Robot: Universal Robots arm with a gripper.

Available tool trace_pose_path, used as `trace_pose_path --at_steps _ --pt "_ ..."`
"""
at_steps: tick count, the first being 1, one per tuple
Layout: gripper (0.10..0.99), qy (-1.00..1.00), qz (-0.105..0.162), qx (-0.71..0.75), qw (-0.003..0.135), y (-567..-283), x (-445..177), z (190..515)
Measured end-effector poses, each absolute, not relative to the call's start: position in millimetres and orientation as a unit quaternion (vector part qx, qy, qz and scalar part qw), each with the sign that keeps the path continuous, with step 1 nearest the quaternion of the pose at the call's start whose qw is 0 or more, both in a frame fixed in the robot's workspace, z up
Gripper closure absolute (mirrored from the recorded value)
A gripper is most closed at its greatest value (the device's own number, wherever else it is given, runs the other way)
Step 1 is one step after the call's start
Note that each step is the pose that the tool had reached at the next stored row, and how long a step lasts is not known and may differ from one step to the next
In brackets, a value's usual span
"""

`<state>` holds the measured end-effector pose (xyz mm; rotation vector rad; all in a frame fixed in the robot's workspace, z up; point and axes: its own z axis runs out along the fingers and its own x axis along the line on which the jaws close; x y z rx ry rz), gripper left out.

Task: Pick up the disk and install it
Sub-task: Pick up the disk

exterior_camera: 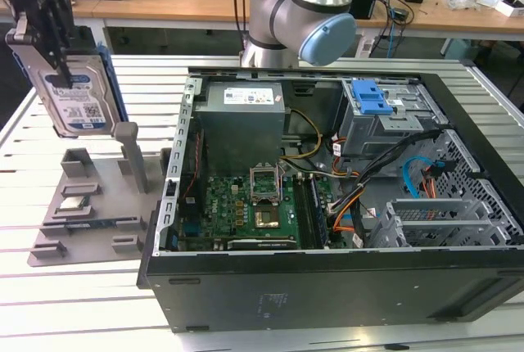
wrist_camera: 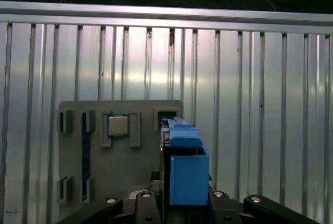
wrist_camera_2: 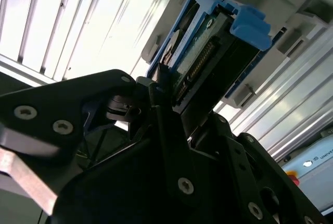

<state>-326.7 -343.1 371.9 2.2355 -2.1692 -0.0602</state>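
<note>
At the exterior view's left, the pincer (exterior_camera: 57, 51) is clenched on the disk (exterior_camera: 78, 98). It holds the disk upright in the air with the white-and-blue label facing the camera and a blue side rail along its right edge. The disk hangs above the grey fixture plate (exterior_camera: 90, 209), which lies flat on the slatted metal table (exterior_camera: 82, 303). As far as the exterior view shows, the disk is clear of the plate. In the first wrist view, looking past the disk's blue rail (wrist_camera: 187, 174), a small square chip (wrist_camera: 118, 126) sits in one of the plate's pockets. In the second wrist view the disk's connector edge (wrist_camera_2: 200, 65) shows between the black fingers (wrist_camera_2: 166, 130).

To the right of the plate, just beside it, the open computer case (exterior_camera: 327, 286) lies on its side on the table. Inside, at the far left, is a grey power supply box (exterior_camera: 243, 106) with a white sticker. The green motherboard (exterior_camera: 237, 209) lies nearer. Farther right, at the far side of the case, a grey drive cage (exterior_camera: 393, 127) carries a blue latch (exterior_camera: 370, 97) on top. Loose cables run beneath it. The robot arm (exterior_camera: 307, 12) rises behind the case, at its far side.
</note>
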Motion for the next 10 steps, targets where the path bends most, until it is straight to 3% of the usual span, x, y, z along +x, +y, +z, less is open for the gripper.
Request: trace_pose_path --at_steps 10 --pt "0.725 -0.696 -0.020 0.717 0.013 -341.5 -325.0 390.4"
